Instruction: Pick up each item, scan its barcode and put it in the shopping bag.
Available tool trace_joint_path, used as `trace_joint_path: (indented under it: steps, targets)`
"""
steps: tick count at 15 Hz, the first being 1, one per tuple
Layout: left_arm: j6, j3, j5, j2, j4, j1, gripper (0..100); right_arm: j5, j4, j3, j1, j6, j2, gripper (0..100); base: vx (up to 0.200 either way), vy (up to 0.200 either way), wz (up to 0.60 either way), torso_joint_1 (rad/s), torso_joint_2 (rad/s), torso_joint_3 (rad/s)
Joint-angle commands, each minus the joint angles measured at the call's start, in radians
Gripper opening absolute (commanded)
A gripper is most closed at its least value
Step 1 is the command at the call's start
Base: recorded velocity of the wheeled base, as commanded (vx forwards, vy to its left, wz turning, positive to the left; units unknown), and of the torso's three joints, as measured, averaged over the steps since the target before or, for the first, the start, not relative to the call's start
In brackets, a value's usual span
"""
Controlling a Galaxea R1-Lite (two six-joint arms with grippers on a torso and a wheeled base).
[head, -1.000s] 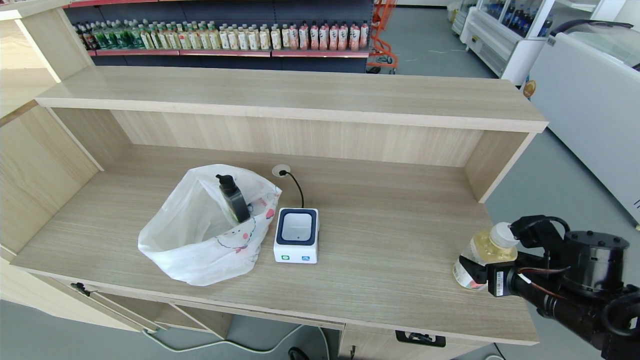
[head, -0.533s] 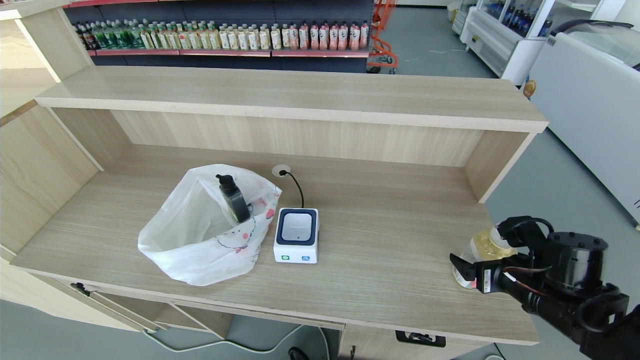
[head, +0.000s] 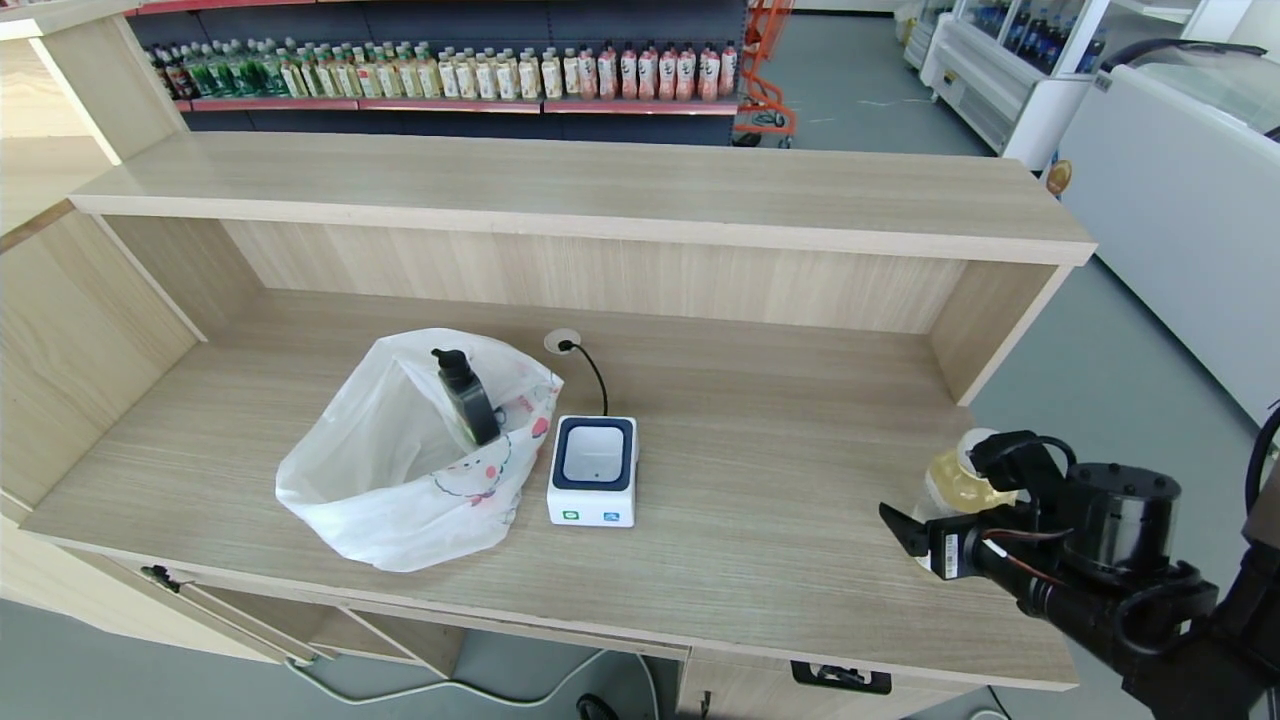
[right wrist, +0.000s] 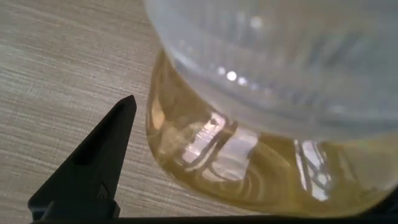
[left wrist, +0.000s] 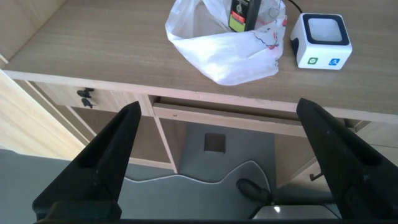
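**A:** What sits farthest left?

**B:** The left claw (left wrist: 217,109). It hangs in front of the desk (head: 780,470), higher than the near edge, and it is spread wide with nothing in it.

**A:** And on the desk itself?

**B:** First the shopping bag (head: 400,480). It is white plastic with its mouth open, slumped on the left half of the desk. A dark pump bottle (head: 468,402) leans inside it, with its pump head poking above the rim. The left wrist view shows the same bottle's label (left wrist: 239,15) in the bag.

**A:** What is next to the bag?

**B:** The scanner (head: 593,470) stands just beside the bag's right side. It is a small white box with a dark-framed window facing up. A black cable (head: 592,375) runs from behind it to a round port in the desk farther back.

**A:** And the right end?

**B:** It is well apart from the scanner, past a stretch of bare wood. There the right claw (head: 933,490) is open at a clear bottle (head: 955,485) of yellow liquid with a pale cap, near the desk's right front corner.

**A:** Is that bottle resting on the desk?

**B:** Yes. The right wrist view shows the bottle (right wrist: 249,143) up close, with wood grain beside it.
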Motion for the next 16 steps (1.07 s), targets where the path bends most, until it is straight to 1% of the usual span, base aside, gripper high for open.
trace_joint_path:
  steps: [1,2,7,10,13,15,16]
  targets:
    - [0.0,0.0,0.0,0.0,0.0,0.0,100,0.006,-0.027,-0.004,0.004,0.003,0.006,100,0.0,0.0,0.0,0.0,0.0,0.0]
    - [0.0,-0.002,0.0,0.0,0.0,0.0,100,0.009,-0.07,-0.006,0.002,0.006,0.015,0,0.0,0.0,0.0,0.0,0.0,0.0]
    - [0.0,0.0,0.0,0.0,0.0,0.0,100,0.006,-0.067,0.008,-0.019,-0.006,0.02,0,0.0,0.0,0.0,0.0,0.0,0.0]
    - [0.0,0.0,0.0,0.0,0.0,0.0,100,0.008,-0.071,0.014,-0.021,-0.049,0.021,0,0.0,0.0,0.0,0.0,0.0,0.0]
    - [0.0,-0.002,0.0,0.0,0.0,0.0,100,0.006,-0.067,0.015,-0.021,-0.065,0.023,0,0.0,0.0,0.0,0.0,0.0,0.0]
    - [0.0,0.0,0.0,0.0,0.0,0.0,100,0.015,-0.061,-0.008,-0.029,-0.049,-0.054,0,0.0,0.0,0.0,0.0,0.0,0.0]
    - [0.002,0.0,0.0,0.0,0.0,0.0,100,0.068,-0.013,-0.046,-0.045,-0.006,-0.138,0,0.0,0.0,0.0,0.0,0.0,0.0]
